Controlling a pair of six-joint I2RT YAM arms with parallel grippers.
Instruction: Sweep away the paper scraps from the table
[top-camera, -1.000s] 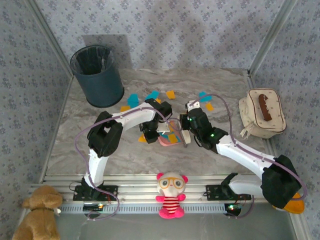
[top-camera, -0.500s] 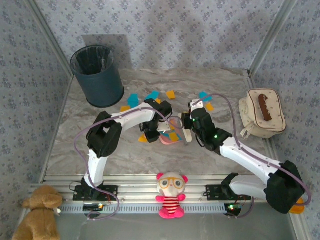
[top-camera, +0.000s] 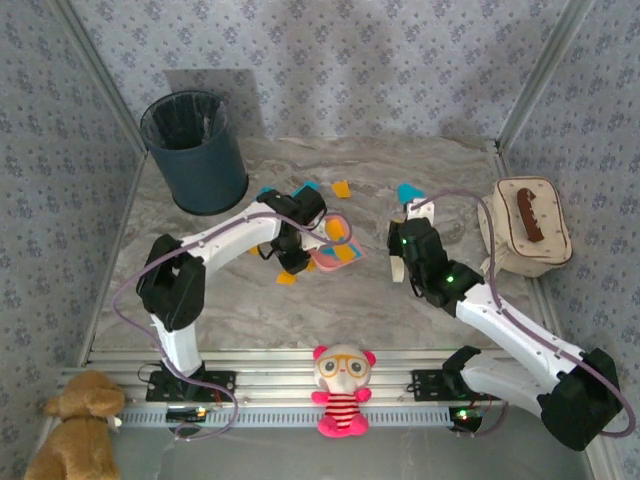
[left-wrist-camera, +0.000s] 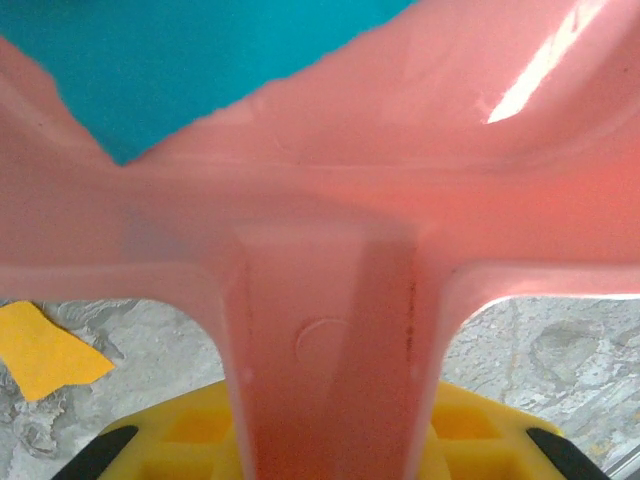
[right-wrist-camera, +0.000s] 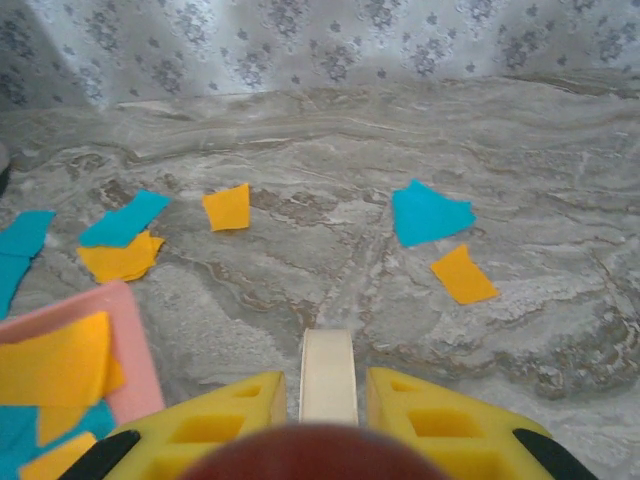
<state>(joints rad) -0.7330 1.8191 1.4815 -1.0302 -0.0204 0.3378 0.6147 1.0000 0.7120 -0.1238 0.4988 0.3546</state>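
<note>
Gripping dustpan and strip amid scattered paper.

Clamps the left tool (left-wrist-camera: 330, 435) narrowly on the handle of the pink dustpan (left-wrist-camera: 400, 150), with cyan and orange pieces lying in its tray. Pinches a flat cream strip (right-wrist-camera: 327, 375) in the right tool (right-wrist-camera: 328, 405), jaws drawn almost together on it; cannot tell whether its far end touches the tabletop (right-wrist-camera: 560, 230). Shows loose paper scraps (right-wrist-camera: 428, 212) spread on the tabletop beyond both tools: cyan and orange ahead of the strip, more just beside the dustpan's far rim.
</note>
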